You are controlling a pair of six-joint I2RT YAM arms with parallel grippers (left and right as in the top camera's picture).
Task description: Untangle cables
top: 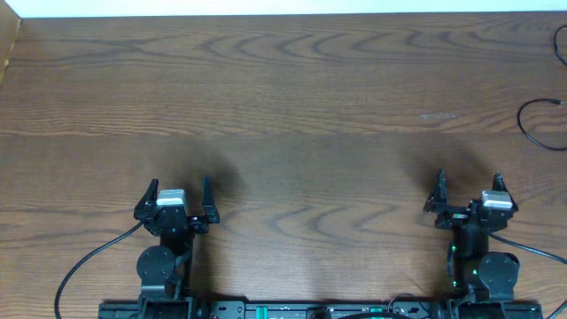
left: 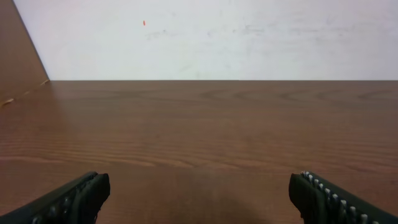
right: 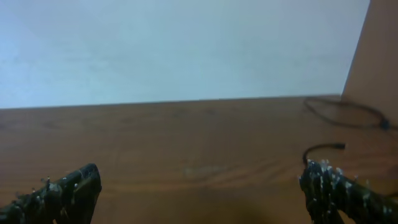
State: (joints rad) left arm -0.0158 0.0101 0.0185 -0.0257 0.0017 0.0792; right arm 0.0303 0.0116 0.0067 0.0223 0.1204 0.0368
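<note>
A thin black cable (top: pixel 530 121) curves along the table's far right edge and ends in a small plug (top: pixel 556 104). In the right wrist view this cable (right: pixel 318 149) lies just beyond my right finger, and a further thin dark loop (right: pixel 348 113) lies behind it near the side wall. The same loop (top: pixel 561 40) shows at the top right corner of the overhead view. My left gripper (top: pixel 177 189) (left: pixel 199 183) is open over bare wood at the near left. My right gripper (top: pixel 468 185) (right: pixel 200 177) is open at the near right, nothing between its fingers, short of the cable.
A wooden side wall (left: pixel 18 56) bounds the table on the left and another (right: pixel 379 50) on the right. A white wall (left: pixel 217 37) runs along the far edge. Thicker black arm cables (top: pixel 89 264) (top: pixel 536 251) trail from the arm bases near the front edge.
</note>
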